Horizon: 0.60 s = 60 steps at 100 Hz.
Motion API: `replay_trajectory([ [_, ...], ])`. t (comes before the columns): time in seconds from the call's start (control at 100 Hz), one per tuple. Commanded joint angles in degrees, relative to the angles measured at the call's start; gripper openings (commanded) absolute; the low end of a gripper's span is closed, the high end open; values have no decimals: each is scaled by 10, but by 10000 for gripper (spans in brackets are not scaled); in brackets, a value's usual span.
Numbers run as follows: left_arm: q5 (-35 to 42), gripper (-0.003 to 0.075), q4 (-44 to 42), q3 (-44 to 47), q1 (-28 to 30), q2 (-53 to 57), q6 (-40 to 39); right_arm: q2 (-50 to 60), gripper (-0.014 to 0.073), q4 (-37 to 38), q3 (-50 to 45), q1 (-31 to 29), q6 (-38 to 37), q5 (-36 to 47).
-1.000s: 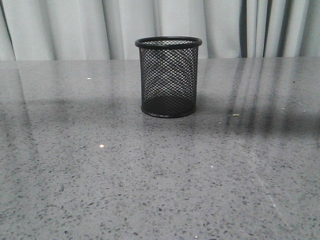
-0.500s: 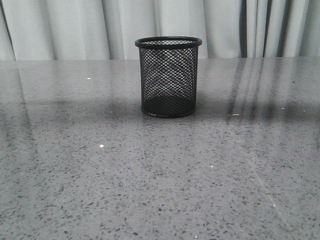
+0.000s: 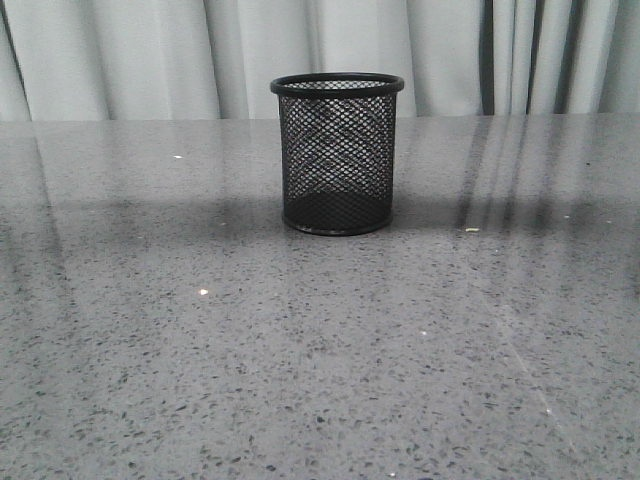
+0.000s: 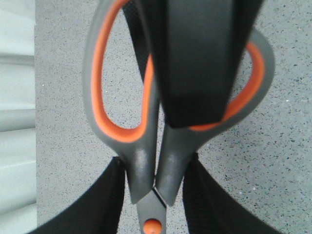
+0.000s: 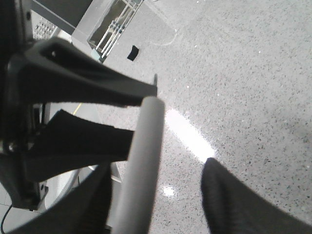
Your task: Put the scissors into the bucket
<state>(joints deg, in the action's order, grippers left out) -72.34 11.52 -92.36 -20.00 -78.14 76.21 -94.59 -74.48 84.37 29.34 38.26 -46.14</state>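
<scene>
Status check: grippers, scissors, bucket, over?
Left gripper shut on scissors. Right gripper open, holding nothing. Bucket upright on table, no scissors inside, nothing blocking.

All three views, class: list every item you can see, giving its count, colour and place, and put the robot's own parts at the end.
Bucket: one, black wire mesh, upright on the table toward the back, centre of the front view; looks empty.
Scissors: one pair, dark grey handles lined orange, orange pivot dot; held in the left gripper, above the table.
Table: one, speckled grey, glossy.
Curtain: pale grey, behind the table.
Left gripper: black fingers closed on the scissors near the pivot.
Right gripper: black fingers apart, holding nothing.
</scene>
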Motion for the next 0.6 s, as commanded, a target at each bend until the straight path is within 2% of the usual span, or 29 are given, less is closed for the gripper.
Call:
replay_trajectory([
  [0.0,-8,139,23,-19,-7,19,-7,23,207,-36,22,0,8,6],
  [0.12,-8,139,31,-19,-7,19,-7,23,17,-36,22,0,8,5],
  [0.2,-8,144,46,-19,-7,19,-7,23,-71,-36,22,0,14,4],
  [0.29,-8,197,58,-19,-7,21,-10,23,-73,-36,22,0,15,4],
  [0.49,-3,446,59,-21,-7,45,-37,30,-73,-34,22,-7,24,6],
  [0.59,-3,463,59,-21,-6,66,-37,42,-70,-13,22,-16,24,9],
])
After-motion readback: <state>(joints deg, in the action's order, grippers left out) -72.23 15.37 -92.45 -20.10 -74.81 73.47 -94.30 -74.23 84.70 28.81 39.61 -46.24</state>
